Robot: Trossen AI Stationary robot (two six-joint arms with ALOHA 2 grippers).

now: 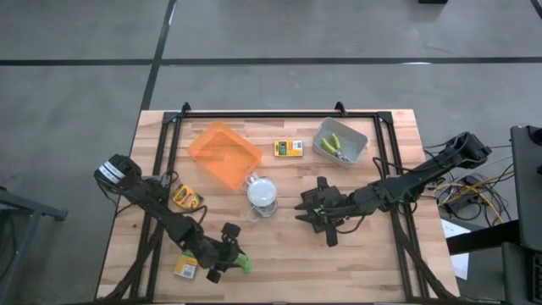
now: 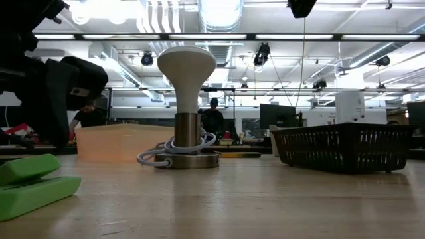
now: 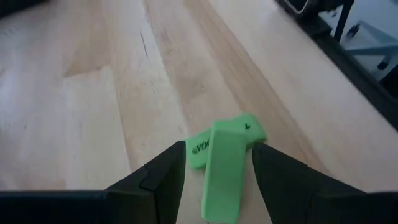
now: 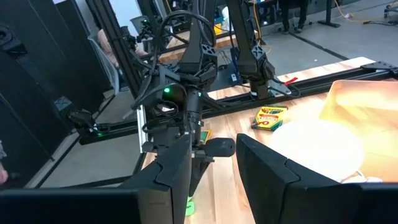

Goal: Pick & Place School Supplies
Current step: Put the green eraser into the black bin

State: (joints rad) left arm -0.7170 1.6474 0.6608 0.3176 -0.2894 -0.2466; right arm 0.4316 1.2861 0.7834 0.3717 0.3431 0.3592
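Two bright green chunks lie near the table's front edge, the one [image 3: 222,177] resting crosswise on the printed one [image 3: 198,149]. They also show in the high view [image 1: 243,265]. My left gripper [image 3: 217,149] is open; its fingers stand on either side of the upper chunk without touching it. My right gripper [image 4: 214,140] hangs open and empty above the table's middle [image 1: 301,209]. Yellow printed boxes lie at the front left [image 1: 186,267], at the left [image 1: 186,196] and at the back [image 1: 288,148]. Tools with yellow-green handles [image 1: 336,146] lie in the grey tray [image 1: 356,135].
An orange tray [image 1: 224,155] sits at the back left. A white domed object on a metal base [image 1: 262,193] stands at the middle, between the two grippers. A black frame [image 1: 279,113] runs along the table's far edge. Bare wood lies at the front right.
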